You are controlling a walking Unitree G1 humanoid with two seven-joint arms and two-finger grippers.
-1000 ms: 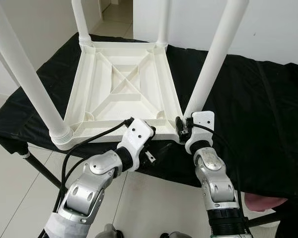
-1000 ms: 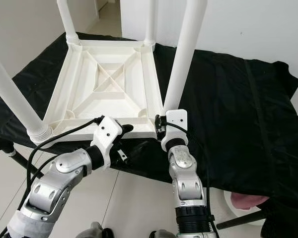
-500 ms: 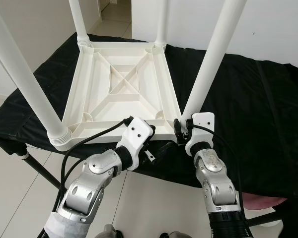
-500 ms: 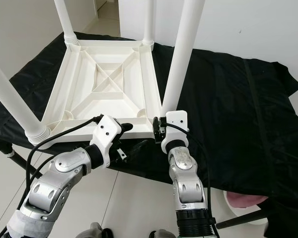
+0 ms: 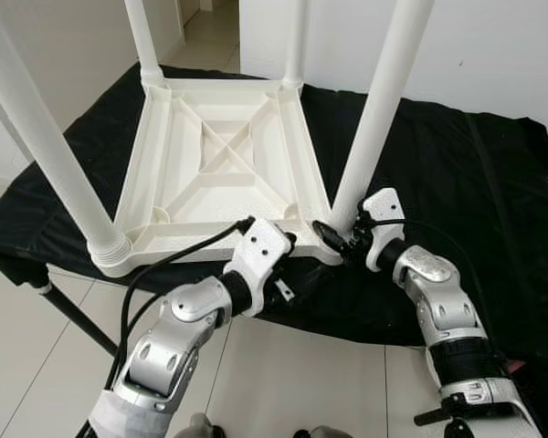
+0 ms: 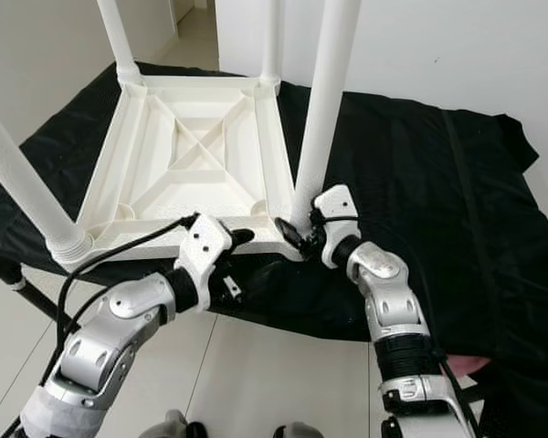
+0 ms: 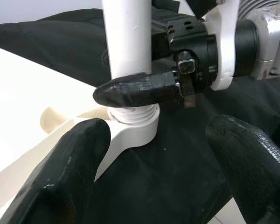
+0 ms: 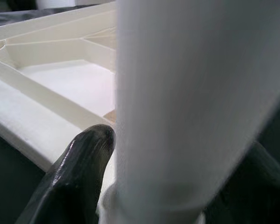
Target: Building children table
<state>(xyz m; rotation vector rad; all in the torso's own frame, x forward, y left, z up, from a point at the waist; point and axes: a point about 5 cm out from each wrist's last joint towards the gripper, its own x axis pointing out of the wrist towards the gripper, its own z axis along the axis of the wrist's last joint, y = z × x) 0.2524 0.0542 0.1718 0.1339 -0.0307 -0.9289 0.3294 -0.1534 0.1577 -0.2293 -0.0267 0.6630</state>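
Note:
A white plastic children's table (image 5: pixel 224 164) lies upside down on a black cloth, with its legs pointing up. My right gripper (image 5: pixel 336 230) is open around the near-right leg (image 5: pixel 374 109) just above its threaded socket at the corner. One black finger (image 7: pixel 140 91) lies across the front of that leg. In the right wrist view the leg (image 8: pixel 191 93) stands between the two fingers (image 8: pixel 79 163). My left gripper (image 5: pixel 290 248) is open at the table's front edge beside that corner and holds nothing. Its spread fingers (image 7: pixel 74 158) frame the socket.
The other legs stand at the near left (image 5: pixel 46 137), far left (image 5: pixel 139 41) and far right (image 5: pixel 295 41). The black cloth (image 5: pixel 457 164) covers a folding stand whose dark strut (image 5: pixel 73 315) shows below. White tiled floor (image 5: pixel 283 365) lies under my arms, a white wall behind.
My right forearm has swung out to the right and its wrist has turned around the base of the near-right leg. The left gripper stays at the front edge.

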